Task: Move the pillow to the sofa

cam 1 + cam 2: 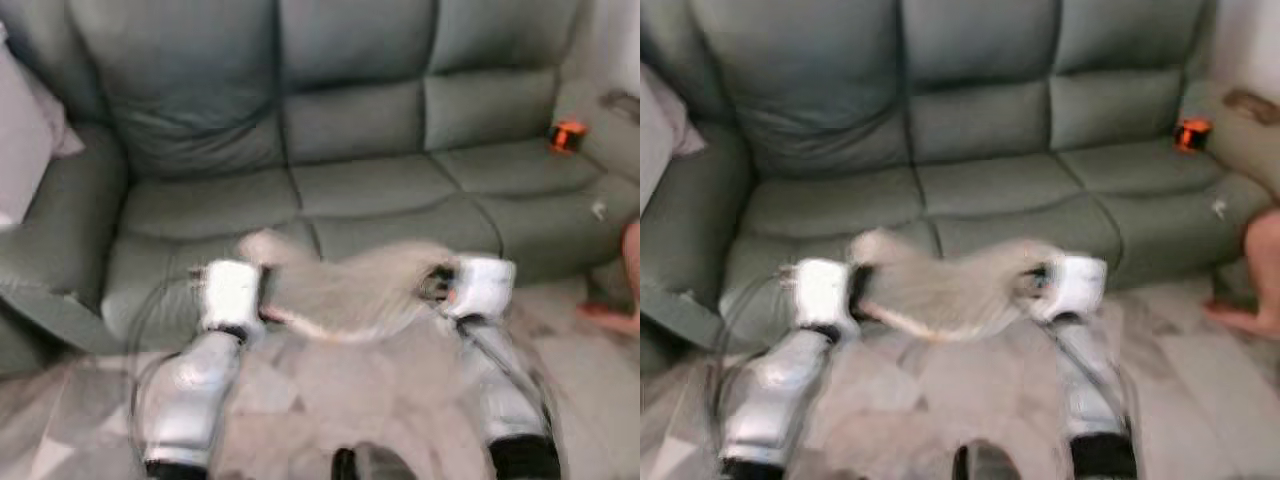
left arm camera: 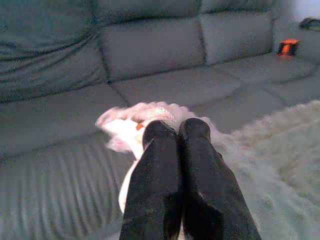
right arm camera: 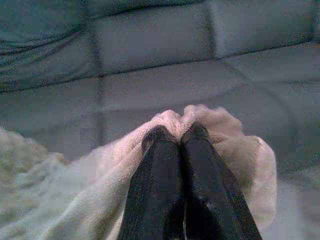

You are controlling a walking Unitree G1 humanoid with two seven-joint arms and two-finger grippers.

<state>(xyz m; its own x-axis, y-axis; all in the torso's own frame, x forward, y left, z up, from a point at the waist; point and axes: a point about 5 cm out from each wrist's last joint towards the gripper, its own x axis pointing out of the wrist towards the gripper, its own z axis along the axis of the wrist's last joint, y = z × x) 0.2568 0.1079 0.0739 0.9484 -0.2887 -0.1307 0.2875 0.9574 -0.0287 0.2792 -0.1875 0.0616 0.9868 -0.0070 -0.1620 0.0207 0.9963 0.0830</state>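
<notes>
A fluffy beige pillow [image 1: 345, 290] hangs between my two arms, just in front of the grey-green sofa's [image 1: 350, 180] seat edge. The head views are blurred. My left gripper [image 2: 175, 131] is shut on the pillow's left end, its black fingers pinching the pale fabric [image 2: 135, 120]. My right gripper [image 3: 176, 134] is shut on the pillow's right end, with the fabric bunched around its fingertips. The sofa's seat cushions [image 1: 980, 195] lie just beyond the pillow.
A small orange and black object [image 1: 567, 135] sits on the sofa's right end. A pale cloth [image 1: 25, 130] lies over the left armrest. A person's bare foot and leg [image 1: 622, 290] stand on the marbled floor at the right.
</notes>
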